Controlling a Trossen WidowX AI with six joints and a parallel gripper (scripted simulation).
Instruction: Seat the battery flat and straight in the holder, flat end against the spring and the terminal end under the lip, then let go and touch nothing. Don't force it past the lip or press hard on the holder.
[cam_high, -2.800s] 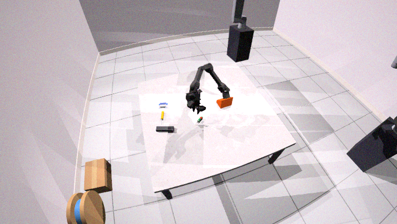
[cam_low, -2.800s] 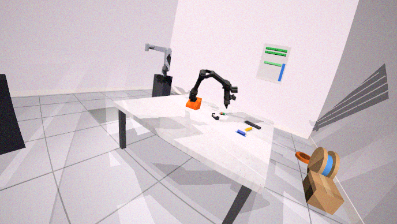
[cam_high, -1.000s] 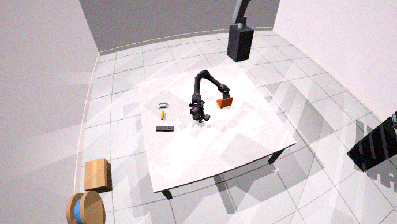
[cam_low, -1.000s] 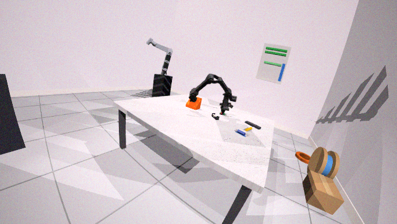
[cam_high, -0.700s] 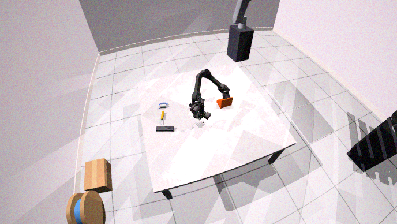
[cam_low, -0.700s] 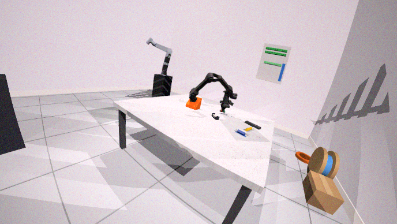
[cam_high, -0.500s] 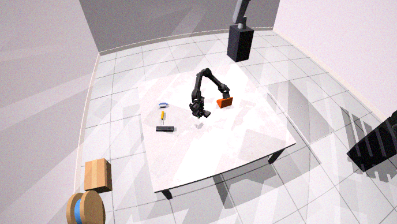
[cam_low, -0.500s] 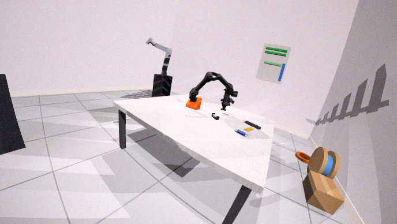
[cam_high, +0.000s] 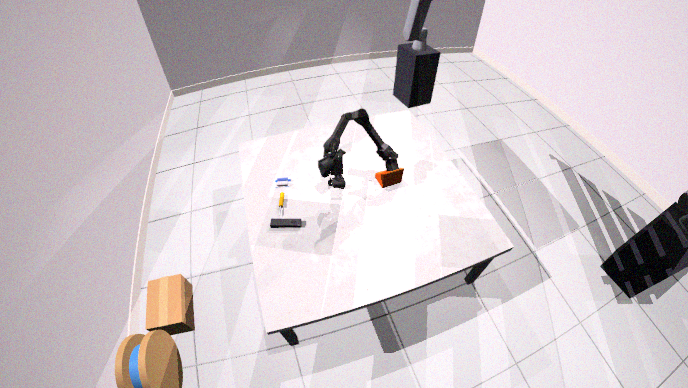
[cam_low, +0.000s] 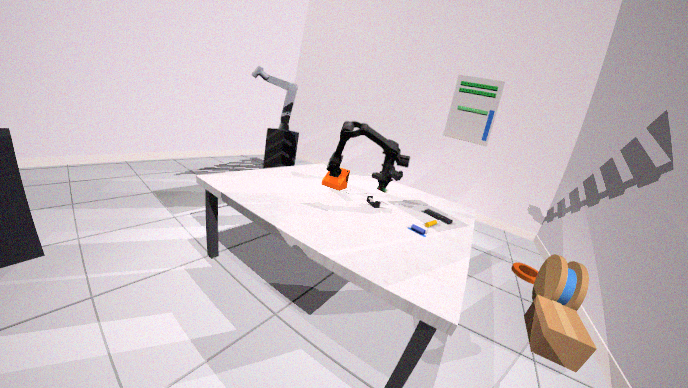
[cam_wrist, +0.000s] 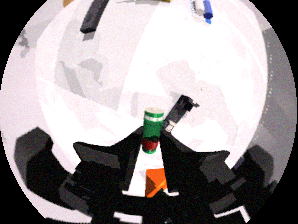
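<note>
My gripper is shut on the battery, above the table. The battery is a green cylinder with a pale far end and a red band near the fingers; only a speck of green shows below the fingers in the exterior view. The holder is a small black cradle on the table. In the wrist view it lies just right of and beyond the battery, turned at a slant to it. The battery is outside the holder. The holder cannot be made out in the top view, where the arm is in the way.
An orange block stands by the arm's base. A black bar, a yellow-handled tool and a blue-and-white item lie on the table.
</note>
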